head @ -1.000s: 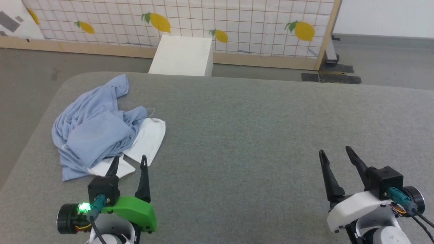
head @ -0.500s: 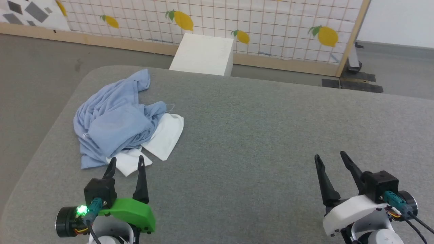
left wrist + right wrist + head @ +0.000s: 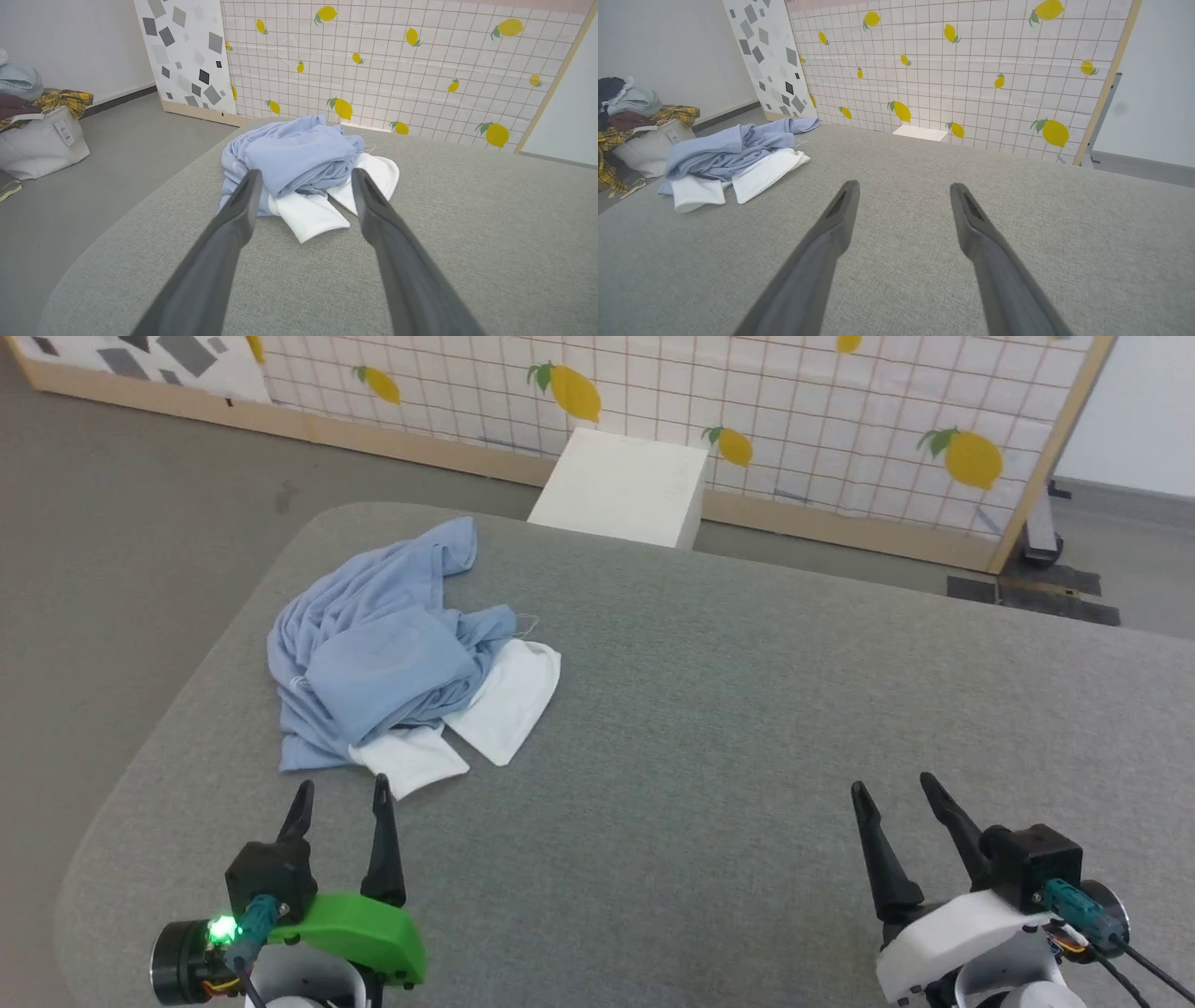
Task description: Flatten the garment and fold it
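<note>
The garment (image 3: 383, 653) lies in a messy heap on the left of the gray table (image 3: 747, 709). The left gripper (image 3: 342, 784) is near it, the right gripper (image 3: 892, 782) far off. Both have their fingers apart.

We see a big grey cloth-covered table (image 3: 728, 691) on a grey floor (image 3: 121, 541). Behind it stand a white box (image 3: 621, 485) and a white checked screen with yellow lemons in a wooden frame (image 3: 822, 411).

The shirt (image 3: 392, 653) sits far left on the table (image 3: 747, 709), left gripper (image 3: 342, 783) just before it, right gripper (image 3: 892, 782) well apart, box (image 3: 621, 485) behind.
</note>
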